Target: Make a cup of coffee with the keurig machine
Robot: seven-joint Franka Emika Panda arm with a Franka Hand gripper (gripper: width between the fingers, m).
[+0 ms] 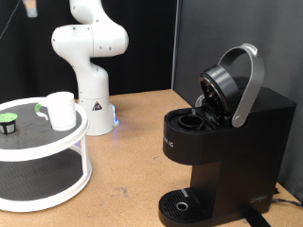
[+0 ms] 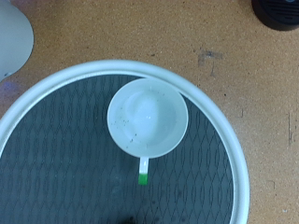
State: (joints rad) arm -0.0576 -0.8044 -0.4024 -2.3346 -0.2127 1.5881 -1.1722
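The cup (image 1: 61, 110) is a small white mug standing upright on the top tier of a round white stand (image 1: 57, 151), at the exterior view's left. The wrist view looks straight down into the cup (image 2: 147, 115); it looks empty, and its handle (image 2: 143, 170) has a green tip. The keurig machine (image 1: 222, 142) stands at the exterior view's right with its silver lid handle (image 1: 248, 85) raised and the pod chamber (image 1: 192, 121) open. Only a light piece of the hand (image 1: 31, 8) shows at the exterior view's top edge, high above the stand. No fingers show in the wrist view.
A green-topped pod (image 1: 8, 123) lies on the stand's dark mesh mat, to the cup's left in the exterior view. The white robot base (image 1: 92, 99) stands behind the stand. The circular drip tray (image 1: 182, 203) is bare. The table is brown wood.
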